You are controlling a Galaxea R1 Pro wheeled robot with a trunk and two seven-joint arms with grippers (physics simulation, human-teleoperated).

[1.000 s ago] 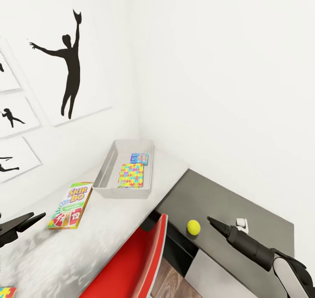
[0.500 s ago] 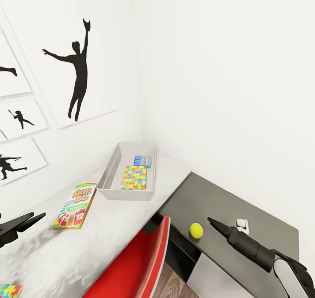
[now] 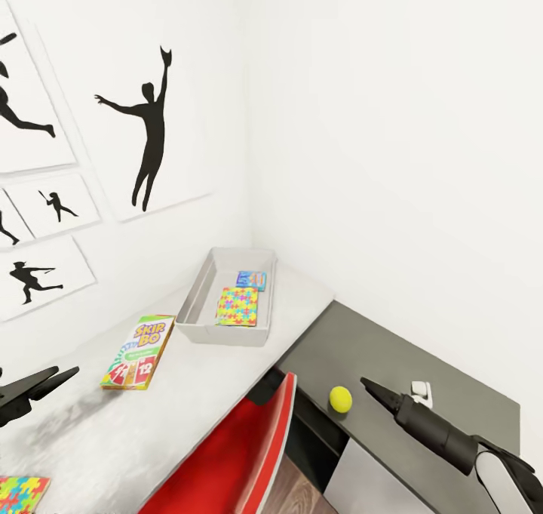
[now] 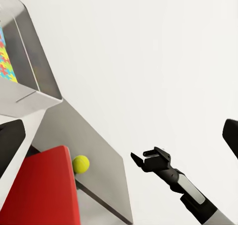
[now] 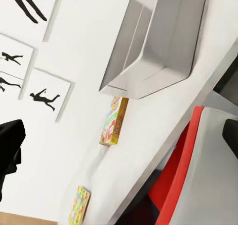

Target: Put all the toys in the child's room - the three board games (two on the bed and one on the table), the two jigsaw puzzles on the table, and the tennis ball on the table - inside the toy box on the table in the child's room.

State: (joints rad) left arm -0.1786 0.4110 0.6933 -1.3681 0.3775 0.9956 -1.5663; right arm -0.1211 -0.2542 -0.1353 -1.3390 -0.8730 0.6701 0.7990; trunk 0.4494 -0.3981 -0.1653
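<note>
The grey toy box (image 3: 226,331) stands on the white table near the wall corner, holding a colourful jigsaw puzzle (image 3: 237,306) and a small blue box (image 3: 251,280). A Skip-Bo board game (image 3: 139,342) lies flat on the table to the box's left. A second jigsaw puzzle (image 3: 21,493) lies at the near left edge. The tennis ball (image 3: 341,398) rests on the dark grey desk. My right gripper (image 3: 364,383) hovers open just right of the ball. My left gripper (image 3: 64,374) is open and empty, low over the table at the left.
A red chair (image 3: 234,453) stands tucked against the table's front, below both arms. A small white object (image 3: 421,391) sits on the dark desk (image 3: 362,340) behind my right gripper. Framed silhouette pictures (image 3: 151,129) hang on the left wall. White walls close the corner.
The whole view has shifted to the right as the camera turned left, bringing more wall pictures and the near-left puzzle into sight. Both arms hold the same pose. The toys have not moved.
</note>
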